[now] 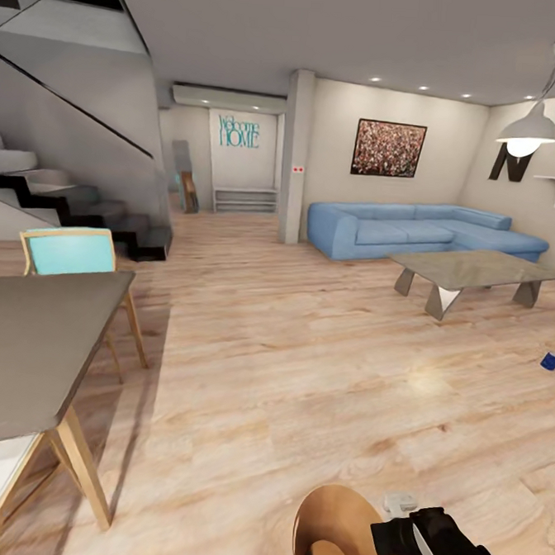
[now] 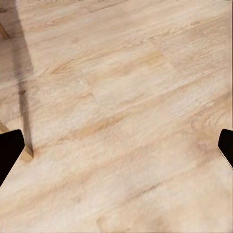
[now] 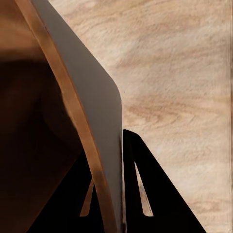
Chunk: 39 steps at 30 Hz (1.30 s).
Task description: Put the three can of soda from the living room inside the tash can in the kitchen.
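Observation:
The tash can [image 1: 338, 534], brown inside with a pale rim, hangs low at the front of the head view, over the light wood floor of the living room. My right gripper [image 1: 405, 531] is shut on its rim from the right. In the right wrist view, both dark fingers [image 3: 155, 194] straddle the tash can's wall [image 3: 92, 97], one inside and one outside. My left gripper [image 2: 116, 150] is open over bare floor with nothing between its fingertips. One can of soda is in view.
A grey dining table [image 1: 24, 351] and a turquoise chair [image 1: 68, 250] stand close on the left. Ahead are stairs [image 1: 60, 196], a blue sofa [image 1: 413, 229] and a low coffee table [image 1: 468, 270]. A small blue soda can lies on the floor at right.

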Motion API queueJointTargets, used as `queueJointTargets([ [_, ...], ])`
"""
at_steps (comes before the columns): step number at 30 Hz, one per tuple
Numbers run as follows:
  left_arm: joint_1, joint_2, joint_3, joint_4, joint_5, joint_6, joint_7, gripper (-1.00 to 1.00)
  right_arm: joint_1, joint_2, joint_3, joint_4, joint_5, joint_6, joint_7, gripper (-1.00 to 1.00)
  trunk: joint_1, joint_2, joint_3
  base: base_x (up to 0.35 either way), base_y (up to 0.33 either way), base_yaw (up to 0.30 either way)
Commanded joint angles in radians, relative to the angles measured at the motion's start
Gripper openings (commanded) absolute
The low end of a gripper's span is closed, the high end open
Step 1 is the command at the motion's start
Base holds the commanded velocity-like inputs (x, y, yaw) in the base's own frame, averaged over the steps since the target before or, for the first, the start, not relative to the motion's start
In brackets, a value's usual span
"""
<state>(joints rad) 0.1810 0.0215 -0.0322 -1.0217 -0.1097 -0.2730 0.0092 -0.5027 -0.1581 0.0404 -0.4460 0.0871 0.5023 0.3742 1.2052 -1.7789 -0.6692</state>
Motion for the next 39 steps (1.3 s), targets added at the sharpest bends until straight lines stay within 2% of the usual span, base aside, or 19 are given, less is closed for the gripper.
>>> queueJointTargets([
  [1, 0.0, 0.0, 0.0, 0.0, 0.0, 0.0, 0.0, 1.0, 0.0, 0.0, -0.002, 0.0, -0.013, 0.003, 0.006, -1.0, 0.0, 0.0, -0.001, 0.304, -0.089, -0.135],
  [30, 0.0, 0.0, 0.001, -0.001, 0.002, 0.0, -0.002, 1.0, 0.0, 0.001, -0.001, 0.0, -0.013, 0.002, 0.004, -1.0, 0.0, 0.0, -0.034, 0.318, -0.011, -0.177],
  [39, 0.0, 0.0, 0.002, -0.001, 0.002, 0.0, -0.002, 1.0, 0.0, 0.001, 0.0, 0.0, -0.013, 0.002, 0.005, -1.0, 0.0, 0.0, -0.041, 0.325, 0.065, -0.21],
])
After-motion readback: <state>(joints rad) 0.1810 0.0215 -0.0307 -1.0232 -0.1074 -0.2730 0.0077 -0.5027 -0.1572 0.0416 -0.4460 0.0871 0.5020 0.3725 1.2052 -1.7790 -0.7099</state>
